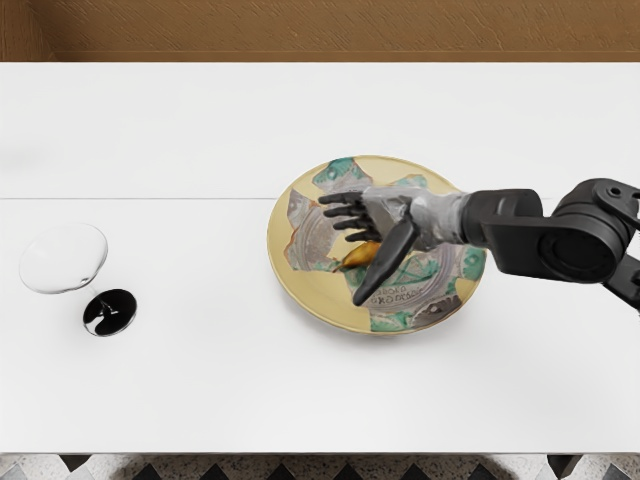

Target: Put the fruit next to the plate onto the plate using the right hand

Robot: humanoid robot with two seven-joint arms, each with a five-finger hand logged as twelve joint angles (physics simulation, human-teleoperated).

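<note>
Orange-yellow small fruit [357, 257] found lying on the round yellow-and-green plate [300, 285], right under the dark grey right hand [375, 215]. Found fingers spread, pointing left, maybe just touching it. Looked longest left-to-right, a bit tilted.

The only lettering I can find is two short lines of dark capitals on a green patch of the plate [287, 268], just beside the thumb of my right hand [385, 220], too blurred to read
</note>
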